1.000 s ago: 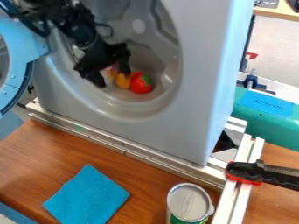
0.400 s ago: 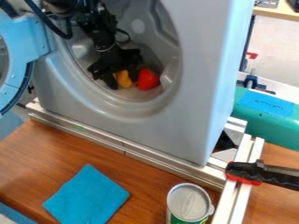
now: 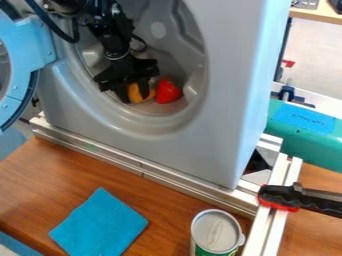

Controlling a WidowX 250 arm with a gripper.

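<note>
From here, that yellow toy (image 3: pixel 135 94) looks light, firm and perhaps slippery, best taken around its middle, though whether the gripper (image 3: pixel 134 98) is pinching it I can't tell.

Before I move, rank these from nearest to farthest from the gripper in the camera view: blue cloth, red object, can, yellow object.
1. Yellow object, right at the gripper.
2. Red object, just to the picture's right of it.
3. Blue cloth, lower left.
4. Can, bottom edge, right of the cloth.
</note>
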